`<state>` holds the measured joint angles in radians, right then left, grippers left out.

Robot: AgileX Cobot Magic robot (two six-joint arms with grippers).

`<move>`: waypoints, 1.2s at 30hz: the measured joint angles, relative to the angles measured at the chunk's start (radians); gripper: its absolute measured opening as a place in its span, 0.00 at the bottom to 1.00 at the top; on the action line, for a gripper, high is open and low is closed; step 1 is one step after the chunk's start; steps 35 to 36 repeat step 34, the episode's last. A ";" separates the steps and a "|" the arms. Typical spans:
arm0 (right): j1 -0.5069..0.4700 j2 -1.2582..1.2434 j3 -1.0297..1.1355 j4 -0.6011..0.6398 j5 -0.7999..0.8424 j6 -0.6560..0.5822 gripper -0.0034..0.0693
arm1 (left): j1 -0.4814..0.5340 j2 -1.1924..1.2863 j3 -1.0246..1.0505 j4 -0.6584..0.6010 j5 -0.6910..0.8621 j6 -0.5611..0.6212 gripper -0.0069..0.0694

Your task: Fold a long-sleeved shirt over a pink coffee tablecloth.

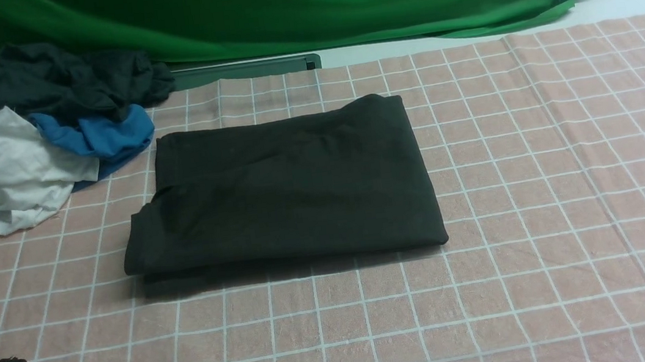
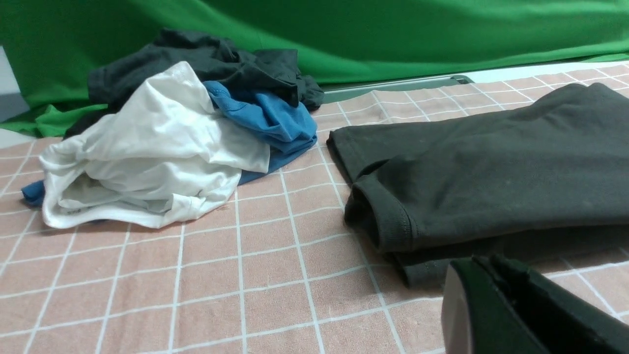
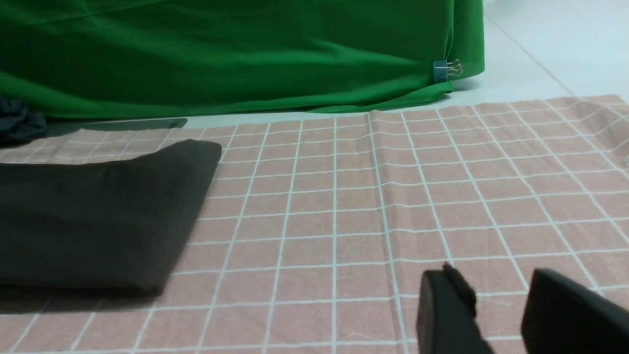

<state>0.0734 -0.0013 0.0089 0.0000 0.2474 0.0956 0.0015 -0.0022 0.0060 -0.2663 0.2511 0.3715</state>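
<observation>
Both end effectors clear of the folded long-sleeved shirt (image 1: 280,189).
My left end effector (image 2: 484,268) is closed and empty, my right end effector (image 3: 501,295) parted; folding looks finished on the pink coffee tablecloth (image 1: 547,209).

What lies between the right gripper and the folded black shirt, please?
Only bare pink coffee tablecloth separates the right gripper from the long-sleeved shirt, as the right wrist view shows.

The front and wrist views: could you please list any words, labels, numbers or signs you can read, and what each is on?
None can be read.
The folded black shirt shows only plain fabric; no print or label is in view.
The clothes pile, pink tablecloth, green backdrop and binder clip carry no text.
</observation>
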 joint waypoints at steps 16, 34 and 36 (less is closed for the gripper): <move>0.000 0.000 0.000 0.005 0.000 0.000 0.37 | 0.000 0.000 0.000 0.003 0.000 -0.002 0.12; 0.000 0.000 0.000 0.000 0.000 0.000 0.38 | 0.000 0.000 0.000 0.006 0.000 -0.002 0.12; 0.000 0.000 0.000 0.000 0.000 0.000 0.38 | 0.000 0.000 0.000 0.006 0.000 -0.002 0.12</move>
